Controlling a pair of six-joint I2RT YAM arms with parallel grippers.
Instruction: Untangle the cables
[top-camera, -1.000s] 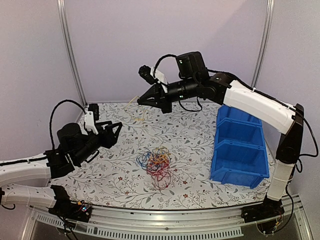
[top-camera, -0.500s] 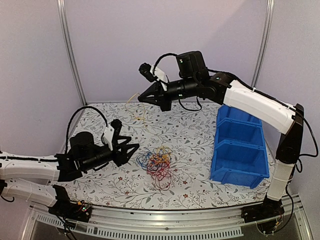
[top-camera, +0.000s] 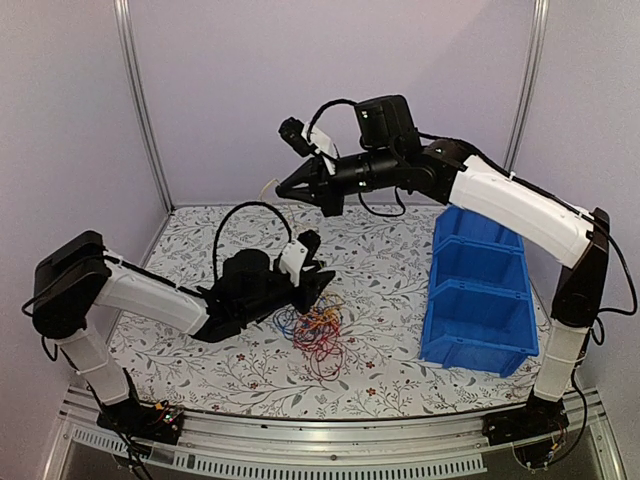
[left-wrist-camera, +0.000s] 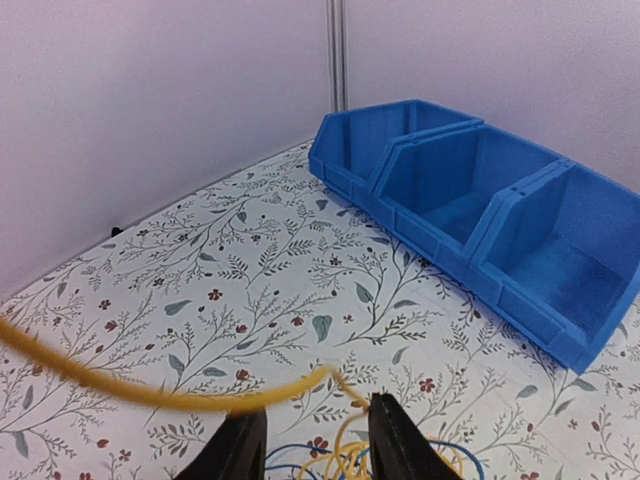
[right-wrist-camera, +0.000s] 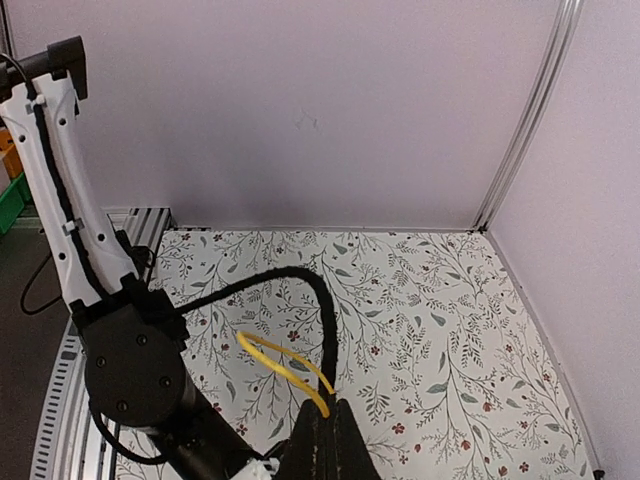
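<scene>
White arm shells, black joints, looping black wiring, black fingers

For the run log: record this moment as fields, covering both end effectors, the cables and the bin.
left end effector: open, well above the cable clump, yellow cable passing between its fingers
right end effector: shut on yellow cable, raised high above the table
cable clump: tangled, lying mid-table
blue bin: three compartments, nothing seen inside, on the right side of the table
</scene>
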